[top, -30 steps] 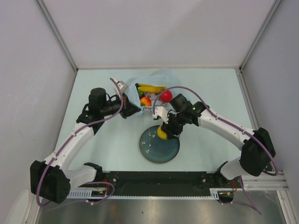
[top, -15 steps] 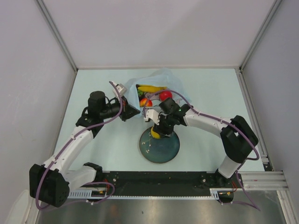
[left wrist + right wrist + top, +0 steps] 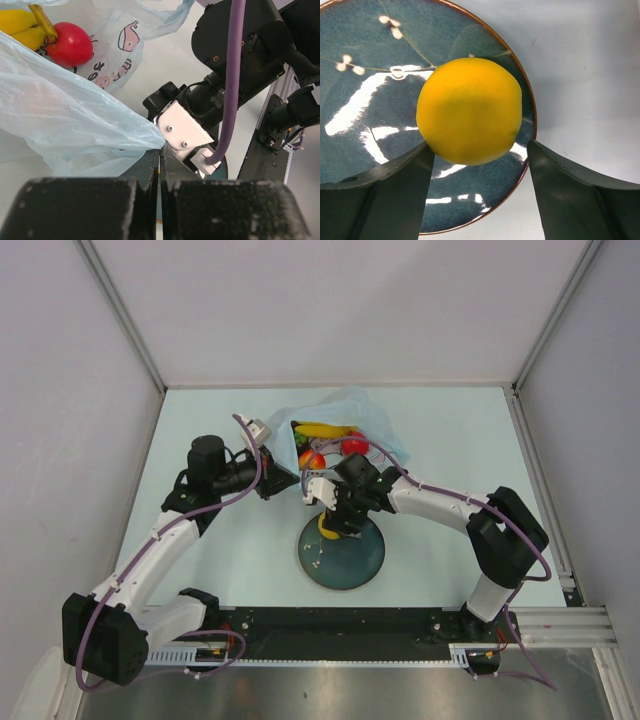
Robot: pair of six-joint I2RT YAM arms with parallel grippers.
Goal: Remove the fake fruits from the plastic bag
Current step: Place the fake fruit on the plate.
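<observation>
The yellow round fruit (image 3: 469,110), mid-frame on the plate (image 3: 365,75), is flanked by the wide fingers of the right gripper (image 3: 480,146); straight withdrawal is advised. The plastic bag (image 3: 65,115) is pinched by the left gripper (image 3: 160,156).

Plain pale walls (image 3: 330,310) enclose a light blue-green table (image 3: 450,440), with metal corner posts (image 3: 122,315).
</observation>
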